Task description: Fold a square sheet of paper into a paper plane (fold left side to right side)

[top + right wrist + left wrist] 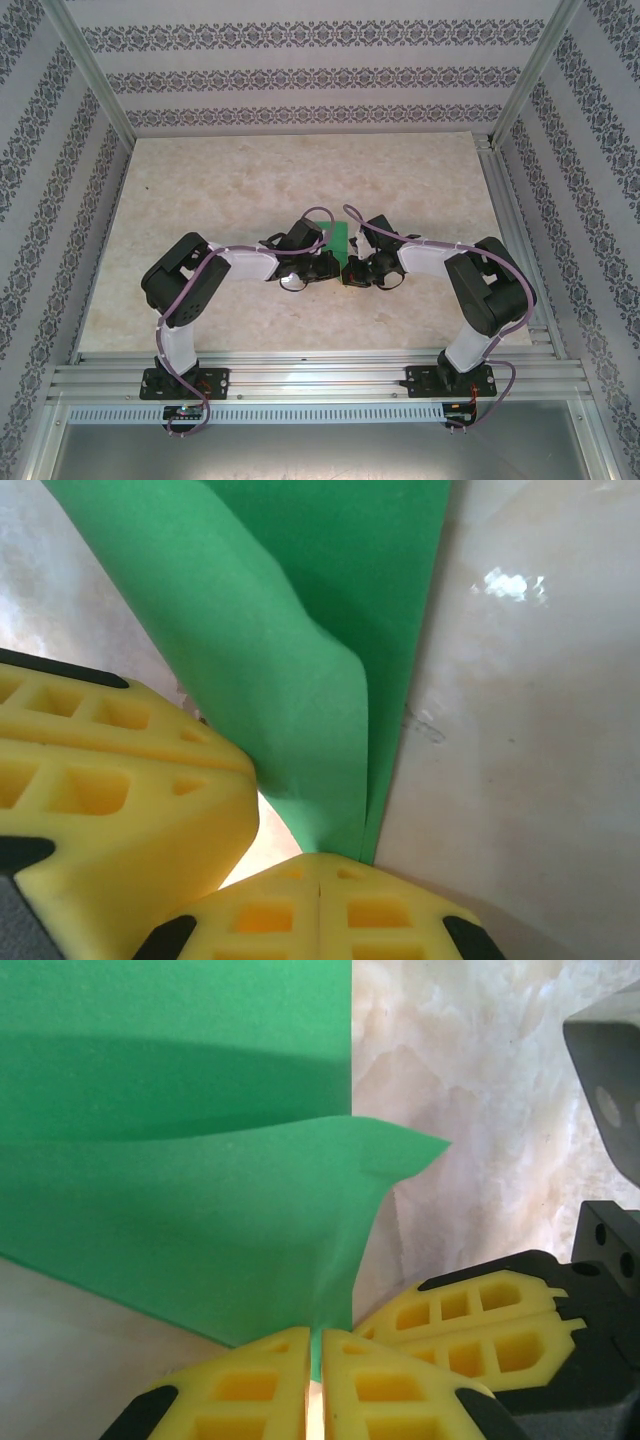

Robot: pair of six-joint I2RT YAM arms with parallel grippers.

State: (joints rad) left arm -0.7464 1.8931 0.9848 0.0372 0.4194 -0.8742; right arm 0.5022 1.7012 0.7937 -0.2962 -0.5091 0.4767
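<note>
On marbled table (200, 200) | left gripper (316, 1345), right gripper (318, 872) pinching thin curled green sheet (200, 1210)

Bright, even light is falling from above in the top view, washing the worktop (200, 200) pale and leaving only soft, short shadows under the arms (190, 285). The enclosure posts (92, 75) are leaning outward toward that view's edges. In the left wrist view a broad, soft shadow is lying across the square sheet of paper (170, 1080), and the left end effector (315, 1350) is looking slightly soft so near the lens. In the right wrist view a small glare patch is shining on the worktop, and light is glowing through the gap beside the right end effector (318, 872).
</note>
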